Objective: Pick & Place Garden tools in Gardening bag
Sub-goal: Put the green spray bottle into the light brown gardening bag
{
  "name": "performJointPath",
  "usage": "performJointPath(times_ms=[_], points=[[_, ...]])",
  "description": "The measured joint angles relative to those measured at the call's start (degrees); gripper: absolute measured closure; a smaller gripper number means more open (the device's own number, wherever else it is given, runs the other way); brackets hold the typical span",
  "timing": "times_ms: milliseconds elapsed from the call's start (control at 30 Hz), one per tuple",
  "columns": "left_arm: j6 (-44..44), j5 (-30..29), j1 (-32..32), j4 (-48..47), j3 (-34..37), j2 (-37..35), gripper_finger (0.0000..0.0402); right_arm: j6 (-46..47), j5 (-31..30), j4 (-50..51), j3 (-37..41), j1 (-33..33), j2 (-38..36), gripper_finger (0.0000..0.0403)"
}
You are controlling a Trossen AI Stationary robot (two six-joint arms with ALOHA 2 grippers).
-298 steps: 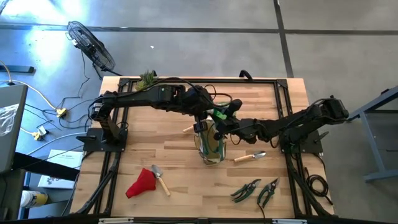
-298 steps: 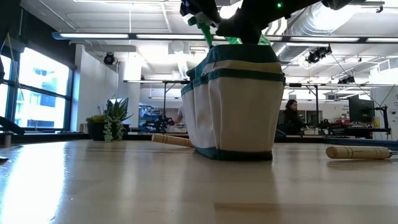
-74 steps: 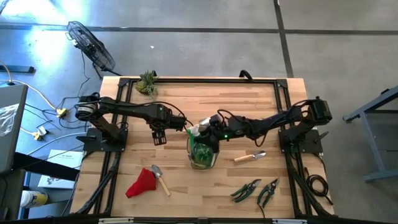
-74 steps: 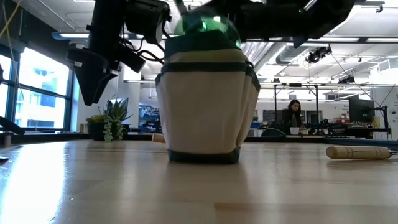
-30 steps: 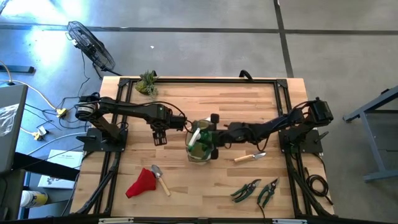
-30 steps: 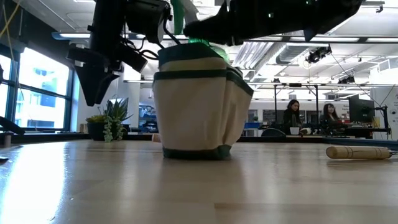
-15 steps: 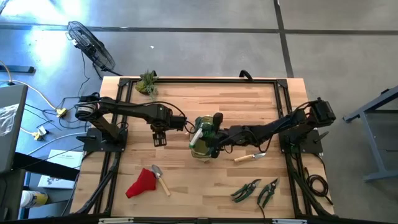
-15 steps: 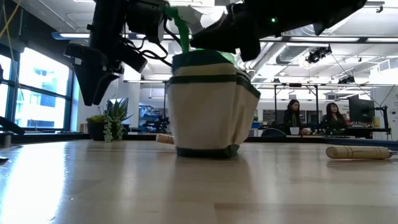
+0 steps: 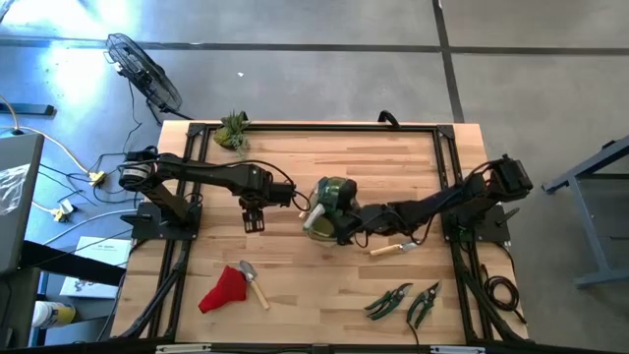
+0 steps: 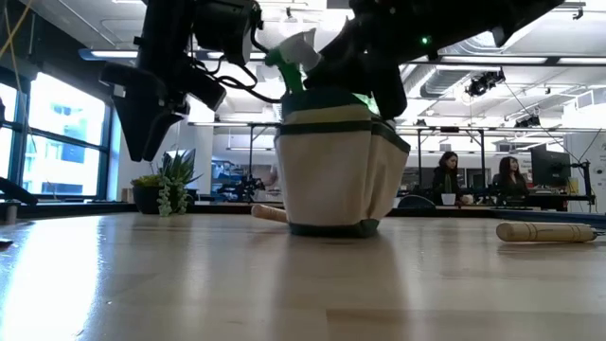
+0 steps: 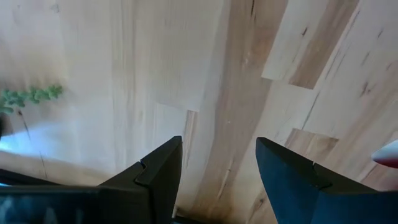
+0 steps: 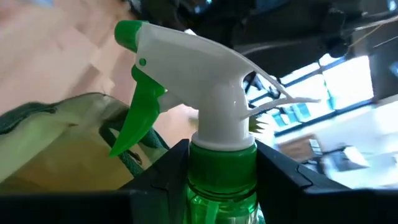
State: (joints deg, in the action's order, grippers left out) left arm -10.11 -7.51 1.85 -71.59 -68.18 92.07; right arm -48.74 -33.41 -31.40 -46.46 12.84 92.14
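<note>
The bag stands upright near the middle of the table, and the spray bottle rises out of its open top with the white trigger head and green nozzle above the rim; the low view shows the same head poking up over the bag's cream side with its green trim. The right gripper sits at the bag's 4 o'clock edge, its jaws clamped on the bottle's green neck just under the head, as the right wrist view shows. What else lies inside the bag cannot be made out. At the bag's 3 o'clock, under the right arm, a wooden-handled trowel lies flat on the table. Further out at 5 o'clock two shears lie side by side near the table's front edge. At 7 o'clock a red glove lies crumpled, with a second trowel touching its right side. At 9 o'clock, well clear of the bag, the left gripper hangs above bare wood with jaws apart and nothing between them. At 11 o'clock, on the far corner, sits a small plant. Beyond the table a fan stands on the floor, and in the low view two people sit at desks far behind. No readable writing shows on the bag or bottle.
</note>
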Motion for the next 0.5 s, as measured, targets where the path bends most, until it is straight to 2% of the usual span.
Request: performJointPath(times_ms=[267, 500], points=[[0.0, 0.74, 0.01, 0.03, 0.0, 0.0, 0.0206, -9.16, -13.08, -0.02, 0.0, 3.06, 0.0, 0.0265], [0.0, 0.74, 0.01, 0.15, 0.0, 0.0, 0.0206, -15.96, -19.63, -1.05, 0.0, 5.18, 0.0, 0.0265]])
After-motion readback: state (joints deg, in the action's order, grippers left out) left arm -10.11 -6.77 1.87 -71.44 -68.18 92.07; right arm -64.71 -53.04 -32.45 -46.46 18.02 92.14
